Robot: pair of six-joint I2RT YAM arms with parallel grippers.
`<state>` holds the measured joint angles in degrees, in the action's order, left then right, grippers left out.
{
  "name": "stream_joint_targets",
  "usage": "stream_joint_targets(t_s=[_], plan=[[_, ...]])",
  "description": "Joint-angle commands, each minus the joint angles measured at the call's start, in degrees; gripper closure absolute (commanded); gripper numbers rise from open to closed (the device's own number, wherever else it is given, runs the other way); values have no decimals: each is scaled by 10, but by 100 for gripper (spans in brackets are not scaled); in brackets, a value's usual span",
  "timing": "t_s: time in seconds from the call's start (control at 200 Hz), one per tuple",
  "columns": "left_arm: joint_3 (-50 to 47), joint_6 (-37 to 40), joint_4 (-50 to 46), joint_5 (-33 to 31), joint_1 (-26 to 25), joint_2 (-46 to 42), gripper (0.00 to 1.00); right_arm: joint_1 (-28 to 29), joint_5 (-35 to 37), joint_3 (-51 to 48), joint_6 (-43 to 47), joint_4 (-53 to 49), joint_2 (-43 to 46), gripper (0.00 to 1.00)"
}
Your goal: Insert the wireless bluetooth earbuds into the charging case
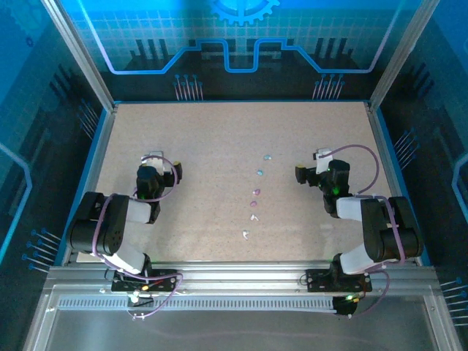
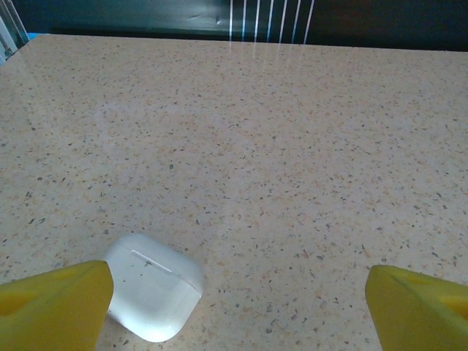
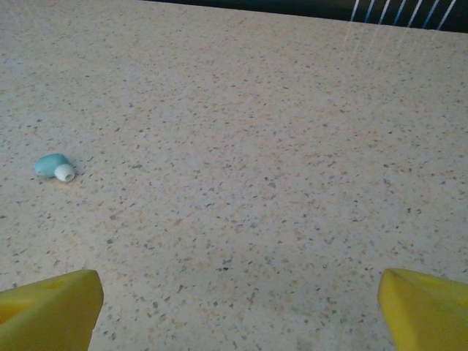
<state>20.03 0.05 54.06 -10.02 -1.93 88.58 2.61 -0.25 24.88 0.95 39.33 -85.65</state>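
Six tiny earbuds lie in a loose line down the middle of the table: two teal earbuds (image 1: 268, 157) (image 1: 259, 173), two purple earbuds (image 1: 258, 193) (image 1: 254, 204) and two white earbuds (image 1: 254, 217) (image 1: 246, 235). A closed white charging case (image 2: 153, 285) rests flat on the table just inside the yellow left finger (image 2: 58, 307) of my left gripper (image 2: 238, 307), which is open and empty. My right gripper (image 3: 241, 307) is open too, holding nothing, and one teal earbud (image 3: 55, 167) lies ahead to its left. From above, the left gripper (image 1: 153, 159) is left of the line and the right gripper (image 1: 319, 162) right of it.
The speckled beige table (image 1: 205, 146) is framed by a blue rim and metal posts, with blue panels behind. Thin white lines mark the dark panel past the far edge. Both arm bases sit on the metal rail (image 1: 234, 274) at the near edge.
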Motion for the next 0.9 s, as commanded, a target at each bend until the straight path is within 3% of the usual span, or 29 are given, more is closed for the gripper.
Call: stream_joint_targets(t_s=[0.0, 0.12, 0.2, 0.41, 0.625, 0.765, 0.896], plan=[[-3, -5, -33, -3, 4, -71, 10, 6, -18, 39, 15, -62, 37, 2], [61, -33, -213, -13, 7, -146, 8, 2, -3, 126, -45, -256, 78, 0], [106, -63, -296, -15, 12, -159, 8, -1, -21, 168, -96, -327, 101, 0], [282, -135, -546, -12, 34, -71, 13, 2, -125, 292, -153, -508, 98, 0], [413, -193, -724, -17, 60, 49, 27, 9, -144, 304, -169, -573, 96, 0], [481, -155, -789, -19, 64, 112, 24, 11, -130, 285, -179, -582, 103, 0], [504, -81, -793, -16, 65, 140, 13, 10, -122, 275, -181, -597, 101, 0]])
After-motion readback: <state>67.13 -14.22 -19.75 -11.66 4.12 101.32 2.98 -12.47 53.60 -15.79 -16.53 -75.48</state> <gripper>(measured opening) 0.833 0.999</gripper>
